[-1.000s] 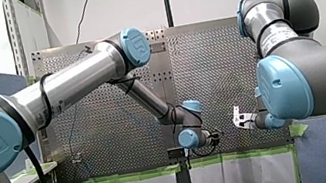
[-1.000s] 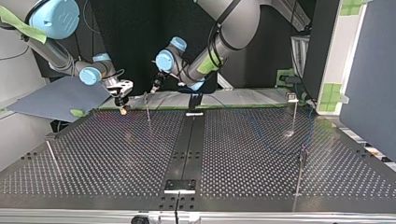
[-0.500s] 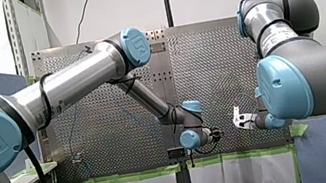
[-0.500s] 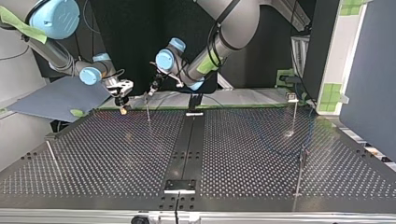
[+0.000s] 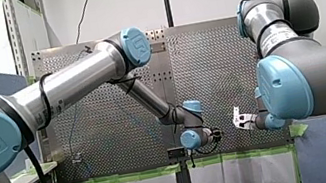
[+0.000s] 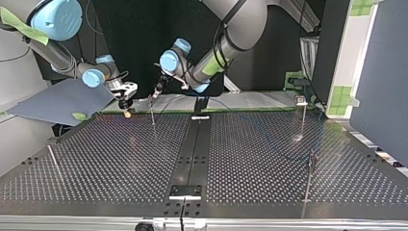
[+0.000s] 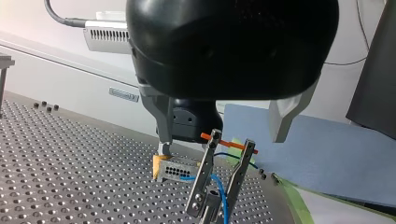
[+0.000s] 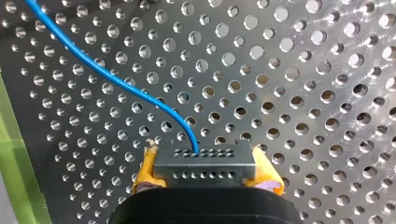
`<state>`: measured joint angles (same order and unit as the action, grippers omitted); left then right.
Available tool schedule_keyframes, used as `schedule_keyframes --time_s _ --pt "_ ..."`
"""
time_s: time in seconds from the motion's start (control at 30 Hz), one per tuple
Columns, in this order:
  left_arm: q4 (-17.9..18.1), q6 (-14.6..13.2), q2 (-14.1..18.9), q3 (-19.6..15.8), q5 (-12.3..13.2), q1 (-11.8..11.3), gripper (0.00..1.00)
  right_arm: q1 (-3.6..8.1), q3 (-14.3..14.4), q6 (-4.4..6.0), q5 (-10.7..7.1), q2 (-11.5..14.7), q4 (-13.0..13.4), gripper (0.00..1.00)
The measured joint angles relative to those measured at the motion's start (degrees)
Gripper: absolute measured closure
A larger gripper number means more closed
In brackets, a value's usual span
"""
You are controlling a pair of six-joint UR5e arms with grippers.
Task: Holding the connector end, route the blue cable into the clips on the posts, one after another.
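My right gripper (image 8: 205, 173) is shut on the grey connector (image 8: 205, 164), its yellow pads pressed on both ends. The blue cable (image 8: 116, 81) runs from the connector away over the perforated table. In the left wrist view the cable (image 7: 223, 198) passes through a metal clip (image 7: 203, 179) with orange tips on a post, just beside the held connector (image 7: 175, 171). My left gripper (image 7: 223, 135) hangs open above that clip, its metal fingers (image 7: 164, 128) wide apart and holding nothing. In the top view it (image 6: 155, 92) hovers over the far-left post (image 6: 152, 111).
Other thin posts stand at the top view's far right (image 6: 303, 115), near right (image 6: 310, 178) and near left (image 6: 50, 156). A black rail (image 6: 192, 149) runs down the table's middle. A blue-grey sheet (image 6: 62, 101) lies beyond the far-left edge.
My left gripper has shifted slightly toward the clip post at the top view's left. My right gripper with the connector has stayed in place.
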<state>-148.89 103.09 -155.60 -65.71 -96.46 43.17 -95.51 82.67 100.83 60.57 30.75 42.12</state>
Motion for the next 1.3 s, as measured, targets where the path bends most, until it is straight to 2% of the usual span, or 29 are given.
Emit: schedule_keyframes --time_s 0.27,0.47,0.8,1.03,1.3 --pt "-0.42 -0.06 0.0 0.0 -0.07 -0.02 0.0 0.01 0.0 0.02 -0.01 -0.03 0.07 1.0" --pt "-2.03 -1.98 0.57 -0.89 -2.23 0.38 0.0 0.12 -0.01 -0.09 -0.01 -0.07 -0.15 1.0" --pt "2.07 -2.59 5.36 -5.87 -3.82 0.28 0.0 0.3 0.0 -0.24 -0.01 -0.08 -0.28 1.0" --pt "5.16 -0.18 8.8 -9.32 -6.39 0.5 0.0 0.3 0.0 -0.09 -0.01 -0.1 -0.28 1.0" --pt "2.86 1.72 12.59 -13.11 -8.96 0.12 0.0 0.11 -0.01 0.02 -0.01 -0.12 -0.23 1.0"
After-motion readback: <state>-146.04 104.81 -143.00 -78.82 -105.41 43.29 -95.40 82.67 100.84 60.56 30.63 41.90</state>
